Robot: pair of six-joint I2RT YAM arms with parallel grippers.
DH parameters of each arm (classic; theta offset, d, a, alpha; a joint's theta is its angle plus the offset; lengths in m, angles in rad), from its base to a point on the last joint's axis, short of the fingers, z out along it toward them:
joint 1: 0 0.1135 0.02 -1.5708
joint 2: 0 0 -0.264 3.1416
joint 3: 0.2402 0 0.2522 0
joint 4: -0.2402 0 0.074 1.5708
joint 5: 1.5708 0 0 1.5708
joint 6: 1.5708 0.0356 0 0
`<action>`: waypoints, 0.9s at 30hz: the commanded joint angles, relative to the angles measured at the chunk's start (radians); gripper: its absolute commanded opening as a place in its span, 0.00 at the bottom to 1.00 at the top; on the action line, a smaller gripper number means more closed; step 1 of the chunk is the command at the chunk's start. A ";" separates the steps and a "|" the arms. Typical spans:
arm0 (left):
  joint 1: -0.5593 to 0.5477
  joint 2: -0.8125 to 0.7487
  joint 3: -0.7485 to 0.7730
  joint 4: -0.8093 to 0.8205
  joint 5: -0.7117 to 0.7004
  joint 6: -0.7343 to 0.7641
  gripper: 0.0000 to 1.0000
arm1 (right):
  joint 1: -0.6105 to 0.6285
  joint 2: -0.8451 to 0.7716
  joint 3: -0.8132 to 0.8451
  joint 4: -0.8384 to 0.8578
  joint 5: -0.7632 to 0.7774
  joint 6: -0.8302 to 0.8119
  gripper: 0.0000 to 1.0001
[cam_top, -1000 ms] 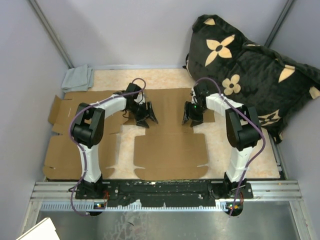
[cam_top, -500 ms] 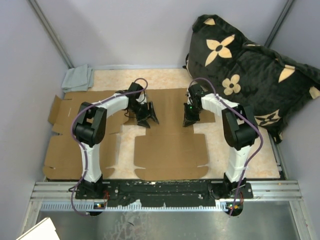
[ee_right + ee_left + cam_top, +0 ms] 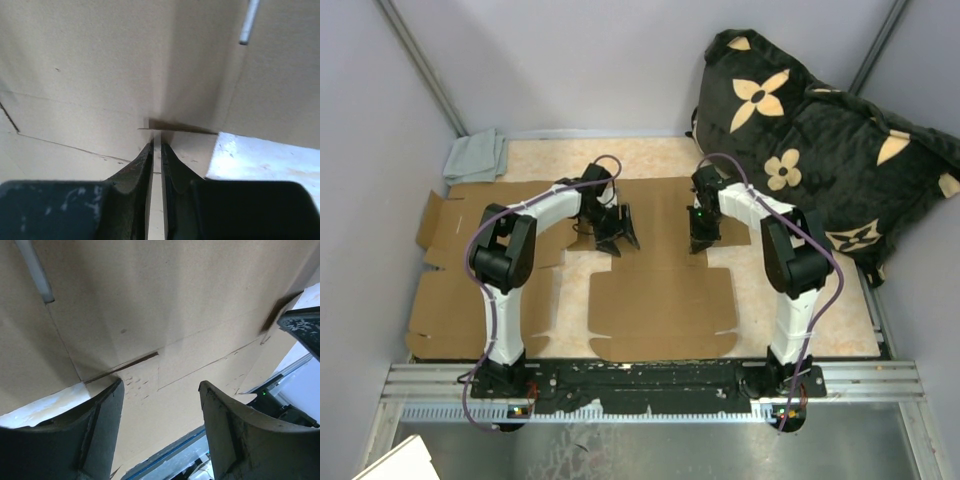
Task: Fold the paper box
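On the table (image 3: 650,155), the right gripper (image 3: 156,145) has drawn its jaws from wide apart a second ago to a thin sliver, tips at a slit's raised edge; whether they pinch cardboard I cannot tell. The left gripper (image 3: 617,235) has barely moved, its jaws spread over the sheet. One paper box (image 3: 660,300) lies flat and unfolded between two arms, long axis left to right, flaps towards the bases. Also present are one grey cloth (image 3: 475,155) and one flowered cushion (image 3: 820,130).
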 commanded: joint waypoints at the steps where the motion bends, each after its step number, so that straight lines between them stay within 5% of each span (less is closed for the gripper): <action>1: -0.014 0.024 0.047 -0.066 -0.045 0.056 0.70 | 0.004 -0.095 0.061 -0.092 0.081 -0.032 0.14; 7: 0.020 -0.018 0.068 -0.081 -0.185 0.052 0.77 | -0.007 -0.164 0.074 -0.099 0.156 -0.025 0.20; 19: 0.288 0.021 0.140 -0.089 -0.162 0.036 0.77 | -0.172 -0.100 0.166 -0.076 0.201 -0.009 0.45; 27: 0.324 0.026 0.135 -0.093 -0.200 0.076 0.77 | -0.193 -0.056 0.137 -0.074 0.269 0.012 0.62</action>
